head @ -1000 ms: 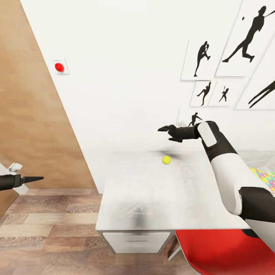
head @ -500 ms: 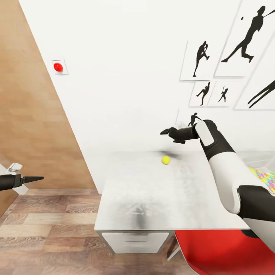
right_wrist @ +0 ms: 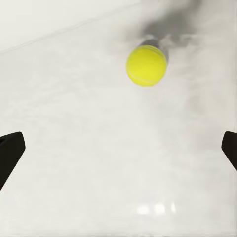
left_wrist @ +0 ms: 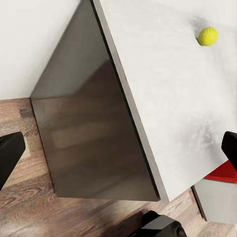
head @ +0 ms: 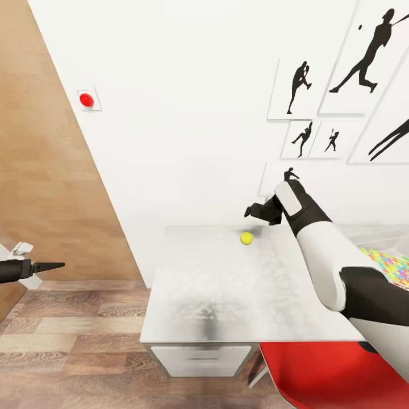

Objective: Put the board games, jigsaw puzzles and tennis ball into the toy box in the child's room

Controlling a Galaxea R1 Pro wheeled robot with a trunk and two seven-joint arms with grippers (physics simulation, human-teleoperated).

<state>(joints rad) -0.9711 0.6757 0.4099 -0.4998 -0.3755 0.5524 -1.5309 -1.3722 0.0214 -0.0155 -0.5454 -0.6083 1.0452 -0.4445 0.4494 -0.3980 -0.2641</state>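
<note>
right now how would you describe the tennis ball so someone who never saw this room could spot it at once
Find the long pale grey table standing against the white wall with the black sports silhouettes. Toward its far edge, close to that wall, the tennis ball sits alone on the bare top, just below the open right gripper. It is the only small, round, yellow-green thing there; the bright jigsaw puzzle at the table's right end is flat and multicoloured.

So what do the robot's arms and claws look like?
The right arm has smooth white shells with black joints between them, ending in a black right gripper with two thin fingers. The left gripper is black too, tapering to a pointed tip. No cables or markings are visible.
</note>
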